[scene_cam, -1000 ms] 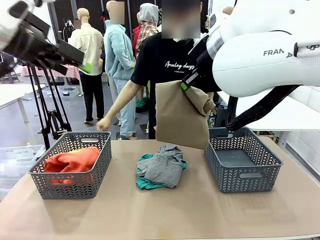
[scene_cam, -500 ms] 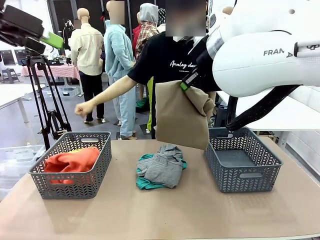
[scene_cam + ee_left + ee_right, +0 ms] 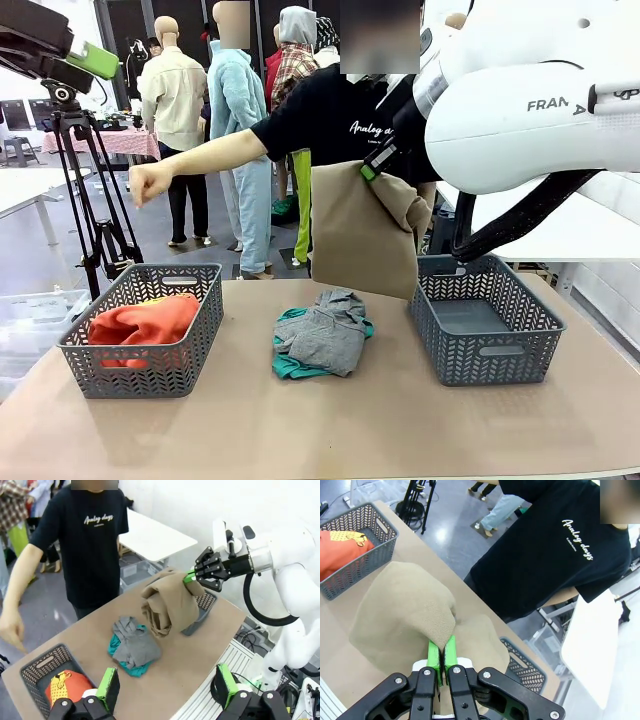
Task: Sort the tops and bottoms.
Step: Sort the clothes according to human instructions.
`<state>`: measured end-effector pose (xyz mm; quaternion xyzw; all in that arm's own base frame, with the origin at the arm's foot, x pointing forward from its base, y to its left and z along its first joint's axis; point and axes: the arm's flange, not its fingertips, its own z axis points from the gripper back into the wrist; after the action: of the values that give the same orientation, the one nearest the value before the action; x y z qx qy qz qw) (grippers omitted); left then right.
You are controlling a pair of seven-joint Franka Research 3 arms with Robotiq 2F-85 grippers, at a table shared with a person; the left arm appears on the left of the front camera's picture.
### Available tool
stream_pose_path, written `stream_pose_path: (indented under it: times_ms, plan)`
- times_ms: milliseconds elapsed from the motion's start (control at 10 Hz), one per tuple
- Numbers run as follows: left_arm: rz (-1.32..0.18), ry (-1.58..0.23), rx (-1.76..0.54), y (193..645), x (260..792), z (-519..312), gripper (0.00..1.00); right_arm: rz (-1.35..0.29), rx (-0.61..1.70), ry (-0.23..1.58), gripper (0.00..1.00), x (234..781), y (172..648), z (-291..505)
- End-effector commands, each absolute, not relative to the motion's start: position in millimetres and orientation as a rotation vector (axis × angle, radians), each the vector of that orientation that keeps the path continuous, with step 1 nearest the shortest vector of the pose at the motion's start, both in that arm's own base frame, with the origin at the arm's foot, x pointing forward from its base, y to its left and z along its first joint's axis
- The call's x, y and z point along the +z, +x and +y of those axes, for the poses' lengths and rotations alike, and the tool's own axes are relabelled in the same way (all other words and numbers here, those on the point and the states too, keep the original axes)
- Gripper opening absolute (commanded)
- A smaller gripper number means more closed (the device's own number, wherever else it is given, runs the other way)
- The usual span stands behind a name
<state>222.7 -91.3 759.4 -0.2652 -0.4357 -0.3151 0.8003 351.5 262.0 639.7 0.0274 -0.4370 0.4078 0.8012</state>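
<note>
The tan T-shirt (image 3: pixel 360 235) hangs in the air between the pile and the right basket, with my right gripper (image 3: pixel 372 168) shut on its top fold (image 3: pixel 441 652). On the table's middle a grey top (image 3: pixel 325 335) lies crumpled over a teal one (image 3: pixel 290 368). The orange-red T-shirt (image 3: pixel 140 320) sits in the left basket (image 3: pixel 140 372). My left gripper (image 3: pixel 88 60) is high at the far left, open and holding nothing, its fingers (image 3: pixel 107 687) spread wide above the table.
The right grey basket (image 3: pixel 490 350) holds nothing. A person in a black printed T-shirt stands at the far edge, one arm stretched left with a fist (image 3: pixel 148 183) above the left basket. A tripod (image 3: pixel 95 200) stands behind the left basket.
The person's arm has lifted and swung left. My left gripper has risen toward the top left corner. The right gripper and the tan T-shirt have stayed put.
</note>
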Motion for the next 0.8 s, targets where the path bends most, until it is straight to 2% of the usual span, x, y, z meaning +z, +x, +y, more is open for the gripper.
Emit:
stream_pose_path:
  times_ms: [0, 200, 300, 700]
  plan:
    - [-0.952, -0.56, -0.671, 224.5, 759.6, -90.2, 1.0, -0.938, 0.862, 0.055, 0.0, 644.0, 349.5, 262.4]
    - [-0.981, -0.519, -0.594, 225.9, 757.7, -91.3, 1.0, -0.938, 0.862, 0.055, 0.0, 644.0, 349.5, 262.4]
    - [-0.943, -0.557, -0.66, 223.3, 760.0, -89.2, 1.0, -0.938, 0.862, 0.055, 0.0, 644.0, 349.5, 262.4]
    - [-0.943, -0.557, -0.66, 223.3, 760.0, -89.2, 1.0, -0.938, 0.862, 0.055, 0.0, 644.0, 349.5, 262.4]
